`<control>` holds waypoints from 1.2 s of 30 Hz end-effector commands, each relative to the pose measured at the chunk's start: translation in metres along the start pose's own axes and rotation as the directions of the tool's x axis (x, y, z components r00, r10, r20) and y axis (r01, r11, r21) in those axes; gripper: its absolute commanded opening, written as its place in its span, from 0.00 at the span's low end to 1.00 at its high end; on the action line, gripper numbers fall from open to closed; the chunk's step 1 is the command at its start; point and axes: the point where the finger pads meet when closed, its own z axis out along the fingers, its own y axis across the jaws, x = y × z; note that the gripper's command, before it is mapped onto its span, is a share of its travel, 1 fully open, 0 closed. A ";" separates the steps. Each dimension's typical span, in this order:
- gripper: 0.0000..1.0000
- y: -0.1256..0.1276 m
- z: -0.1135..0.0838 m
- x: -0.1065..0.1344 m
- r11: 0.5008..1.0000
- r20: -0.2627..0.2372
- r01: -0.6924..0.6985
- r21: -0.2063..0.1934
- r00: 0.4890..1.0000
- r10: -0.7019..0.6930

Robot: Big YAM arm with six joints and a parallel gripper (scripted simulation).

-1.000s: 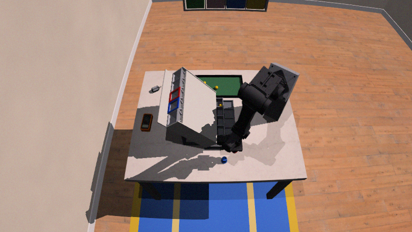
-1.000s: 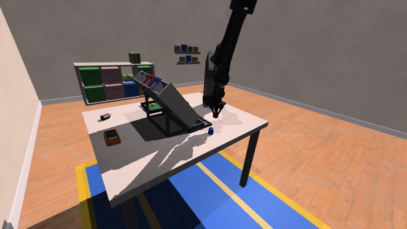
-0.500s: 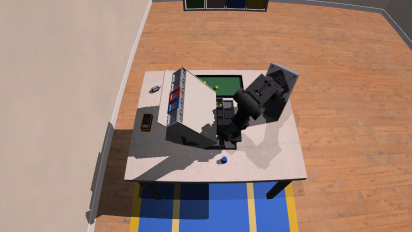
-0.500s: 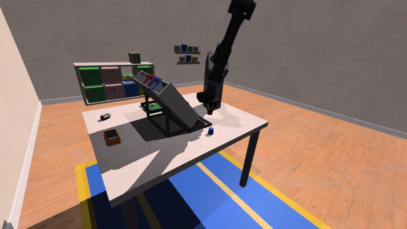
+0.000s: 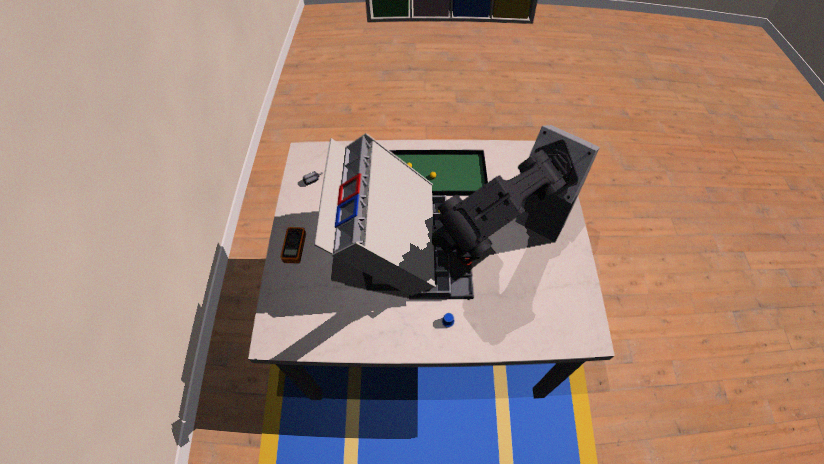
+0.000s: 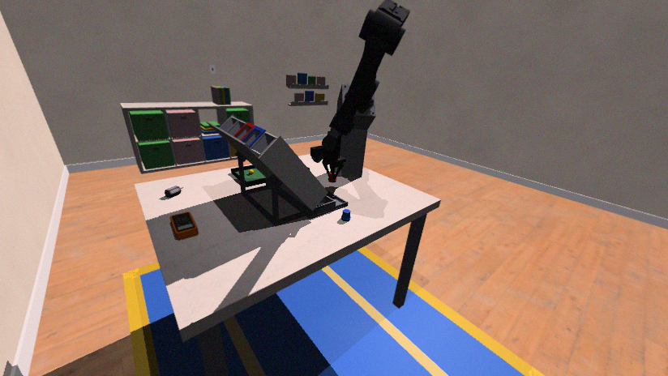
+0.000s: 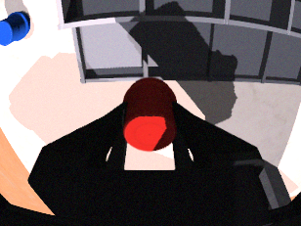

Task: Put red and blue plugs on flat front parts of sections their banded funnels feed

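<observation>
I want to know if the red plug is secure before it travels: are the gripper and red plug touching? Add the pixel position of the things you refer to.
Touching: the wrist view shows the red plug (image 6: 331, 177) (image 7: 149, 112) between the gripper's (image 6: 331, 173) (image 7: 150, 109) fingers, both against its sides.

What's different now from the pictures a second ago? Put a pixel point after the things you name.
The pincer (image 6: 331, 176) (image 7: 150, 110), with the red plug (image 6: 331, 177) (image 7: 148, 132) in it, moved away from the blue plug (image 5: 448, 319) (image 6: 345, 215) (image 7: 14, 28), in over the sorter's front sections (image 5: 461, 286) (image 7: 239, 53). Nothing was let go: the red plug was in the pincer before too. The blue plug, the meter (image 5: 293, 244) (image 6: 183, 225) and the sloped cover (image 5: 397, 213) (image 6: 292, 170) stayed put.
</observation>
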 end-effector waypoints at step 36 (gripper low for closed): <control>0.00 -0.212 -0.004 -0.005 1.000 0.015 0.008 0.011 1.000 -0.008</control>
